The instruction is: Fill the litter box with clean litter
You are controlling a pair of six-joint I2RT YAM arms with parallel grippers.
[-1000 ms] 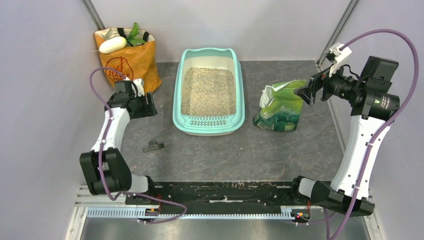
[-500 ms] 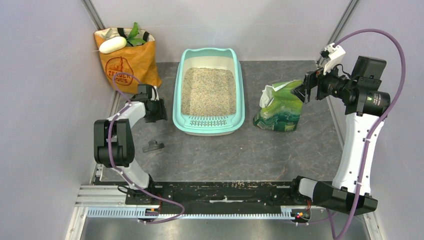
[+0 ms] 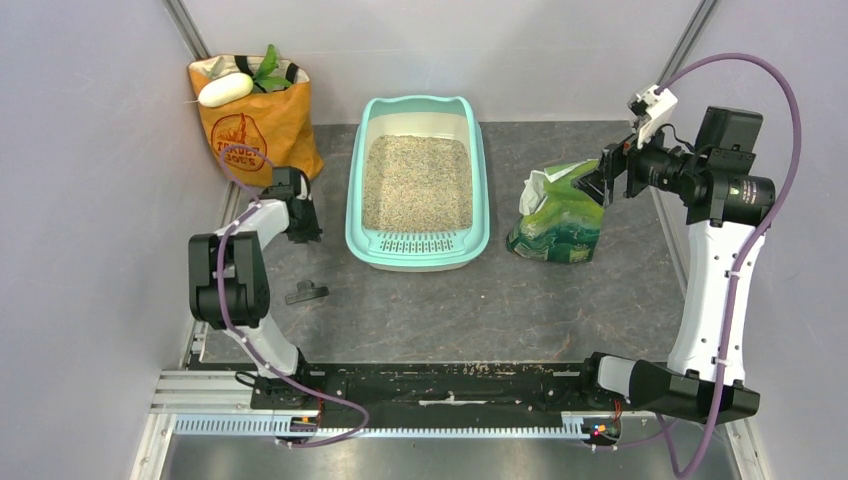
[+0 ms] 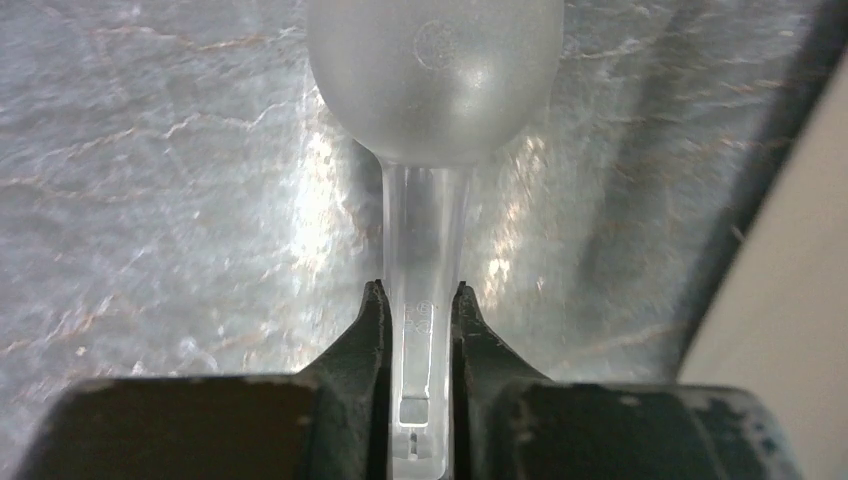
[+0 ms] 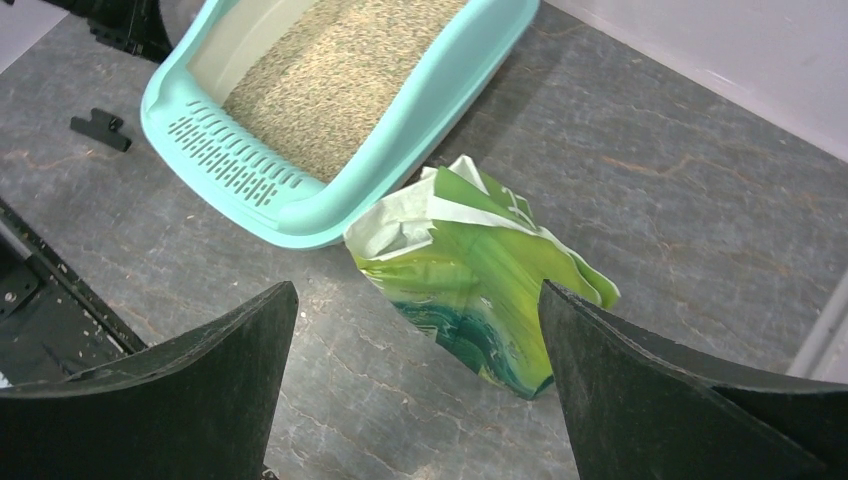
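Fine beige-tan litter [image 3: 417,185] lines the mint-teal rectangular plastic litter box [image 3: 418,243], centred on the grey table [image 3: 550,300]; the fill looks largely done. The left gripper [image 4: 418,310] pinches a clear plastic scoop [image 4: 433,70] by its handle; the right gripper [image 5: 417,290] gapes above a green printed plastic bag [image 5: 500,320].

From above and behind the arm bases, we look down over the whole bench [image 3: 520,300]. Our left wrist view sits very near the bench at 10 o'clock. Our right wrist view, high at 2 o'clock, faces 10 o'clock, sharing the litter box [image 5: 425,115] and green bag [image 5: 480,290] with the top view.
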